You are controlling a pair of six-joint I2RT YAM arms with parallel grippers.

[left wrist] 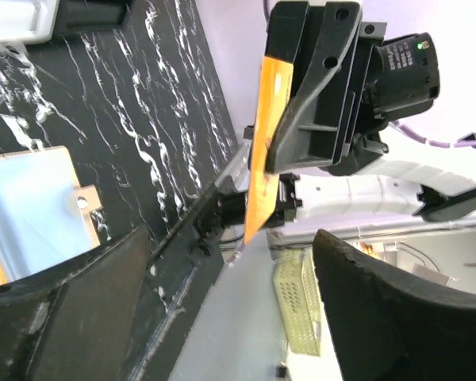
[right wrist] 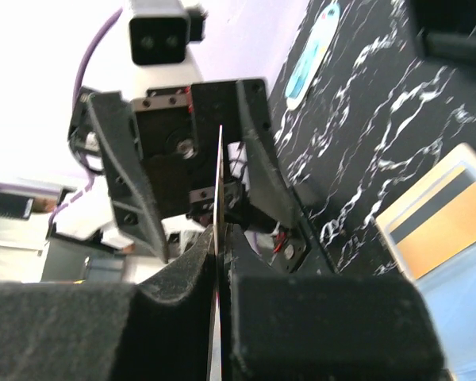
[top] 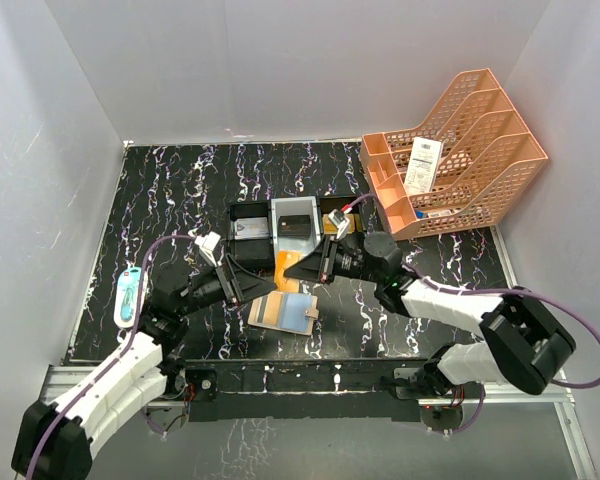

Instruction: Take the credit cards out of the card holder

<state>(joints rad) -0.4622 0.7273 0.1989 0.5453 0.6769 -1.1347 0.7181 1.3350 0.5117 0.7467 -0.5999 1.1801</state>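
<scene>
Black, white-veined tabletop [top: 180, 200] lies beneath both arms. The right gripper [top: 298, 268] has its jaws pressed together on an orange card [top: 281, 262], held on edge. The left gripper [top: 252, 284] faces it with jaws spread wide, the card's free end in the gap between them. The tan card holder [top: 280, 312] lies open just below both sets of jaws.
</scene>
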